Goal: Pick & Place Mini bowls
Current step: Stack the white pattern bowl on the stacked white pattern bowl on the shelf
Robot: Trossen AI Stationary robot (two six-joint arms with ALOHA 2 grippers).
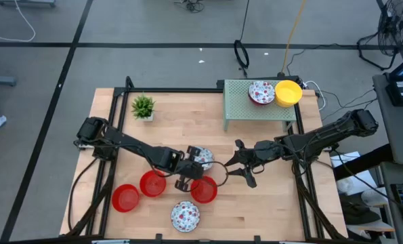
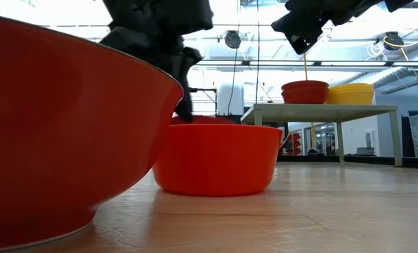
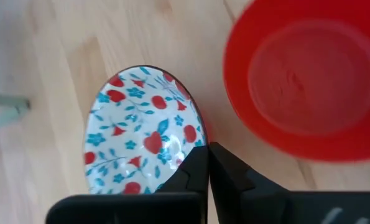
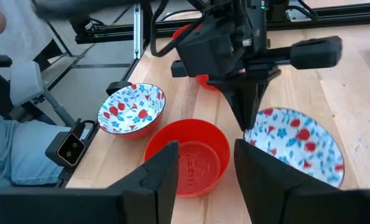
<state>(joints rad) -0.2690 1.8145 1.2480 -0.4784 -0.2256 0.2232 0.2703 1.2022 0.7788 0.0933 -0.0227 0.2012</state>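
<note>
While the left gripper (image 1: 196, 165) sits low in the middle of the high view, its fingers (image 3: 200, 171) are pressed together on the rim of a floral bowl (image 3: 141, 134), as the left wrist view shows: the dark tips meet at the bowl's edge with no gap between them. In the high view that floral bowl (image 1: 202, 157) lies at the centre of the table (image 1: 269, 203), partly under the left gripper. Just below and right of it sits a red bowl (image 1: 204, 190), which the left wrist view shows as a blurred red disc (image 3: 309, 81) at upper right, beside the floral bowl.

Two more red bowls lie at lower left of the high view, one (image 1: 152, 184) near the left arm's wrist and another (image 1: 125, 198) further left. A second floral bowl (image 1: 185, 215) rests near the bottom edge at centre.

The right gripper (image 1: 236, 164) hovers just right of centre in the high view, its fingers partly open and holding nothing; in the right wrist view the two dark fingers (image 4: 163, 171) stand apart over the red bowl.

On the green rack (image 1: 242, 108) at upper right of the high view sit a third floral bowl (image 1: 261, 93) and a yellow bowl (image 1: 288, 93), touching side by side. A small green plant (image 1: 143, 106) stands at upper left of the table.
</note>
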